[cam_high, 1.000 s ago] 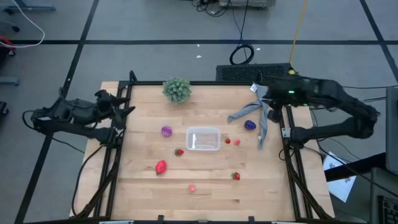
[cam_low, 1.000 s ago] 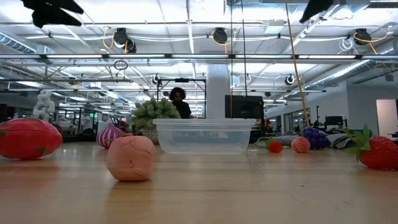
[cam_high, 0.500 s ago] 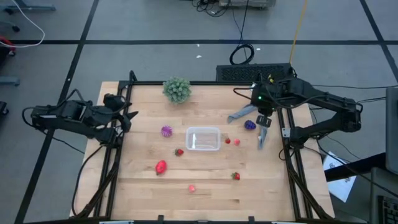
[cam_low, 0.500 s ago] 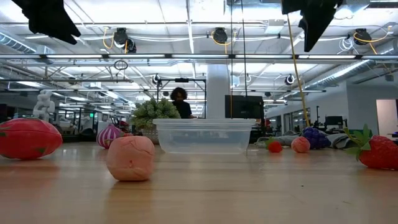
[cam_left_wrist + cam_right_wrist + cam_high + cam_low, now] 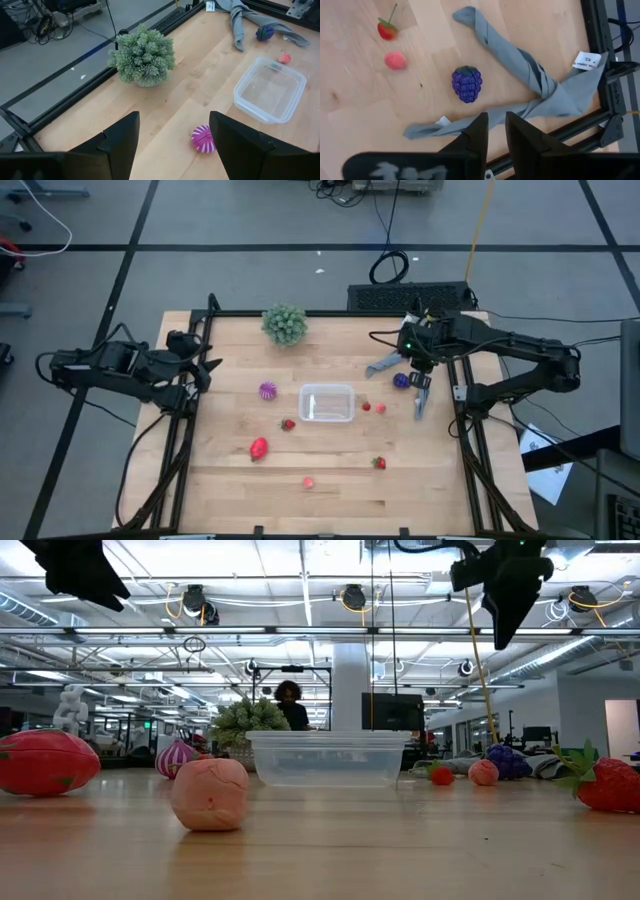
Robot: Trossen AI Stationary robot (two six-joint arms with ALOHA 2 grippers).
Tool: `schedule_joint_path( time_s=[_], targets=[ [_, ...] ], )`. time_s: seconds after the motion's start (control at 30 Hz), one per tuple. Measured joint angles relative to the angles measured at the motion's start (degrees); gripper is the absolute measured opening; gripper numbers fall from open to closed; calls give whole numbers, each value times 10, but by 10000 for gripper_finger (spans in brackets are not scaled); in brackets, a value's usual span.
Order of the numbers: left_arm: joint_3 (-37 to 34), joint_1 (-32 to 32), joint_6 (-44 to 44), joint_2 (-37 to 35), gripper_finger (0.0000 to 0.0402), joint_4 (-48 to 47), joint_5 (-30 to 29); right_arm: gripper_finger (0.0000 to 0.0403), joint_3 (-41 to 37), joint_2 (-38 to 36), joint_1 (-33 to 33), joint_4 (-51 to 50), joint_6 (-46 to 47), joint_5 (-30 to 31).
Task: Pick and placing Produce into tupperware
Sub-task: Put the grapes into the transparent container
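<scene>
The clear tupperware stands with nothing in it at the table's middle. Produce lies around it: a spiky magenta ball, a small strawberry, a bigger red piece, a pink piece, another strawberry, and a red and a pink piece. The purple grapes lie on bare wood within the bend of a grey cloth. My right gripper hangs above them, pointing steeply down, fingers a narrow gap apart. My left gripper waits open over the left edge.
A green bushy plant stands at the far edge, left of centre. The grey cloth lies along the right side, its strips on either side of the grapes. A black frame rail borders the table just right of the cloth.
My right gripper has come from the table's far right corner toward the grapes, sinking and tipping more steeply downward. My left gripper has tipped its fingers downward a little and stayed at the left edge. No produce has moved.
</scene>
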Motion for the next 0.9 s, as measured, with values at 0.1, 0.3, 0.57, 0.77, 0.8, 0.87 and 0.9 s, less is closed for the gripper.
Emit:
schedule_joint_path(
  time_s=[0.1,0.3,0.57,0.77,0.8,0.87,0.9],
  targets=[
    [0,0,-2,0,243,0,0,93,-20,0,0,23,-2,0],
    [0,0,-4,0,243,0,0,173,-52,0,0,46,0,0],
    [0,0,-2,0,243,0,0,254,-121,0,0,120,10,-36],
    [0,0,-2,0,243,0,0,276,-173,0,0,174,-1,-49],
    [0,0,-2,0,243,0,0,277,-182,0,0,180,-1,-53],
    [0,0,-2,0,243,0,0,277,-201,0,0,187,0,-61],
    [0,0,-2,0,243,0,0,276,-209,0,0,190,0,-61]
  ],
)
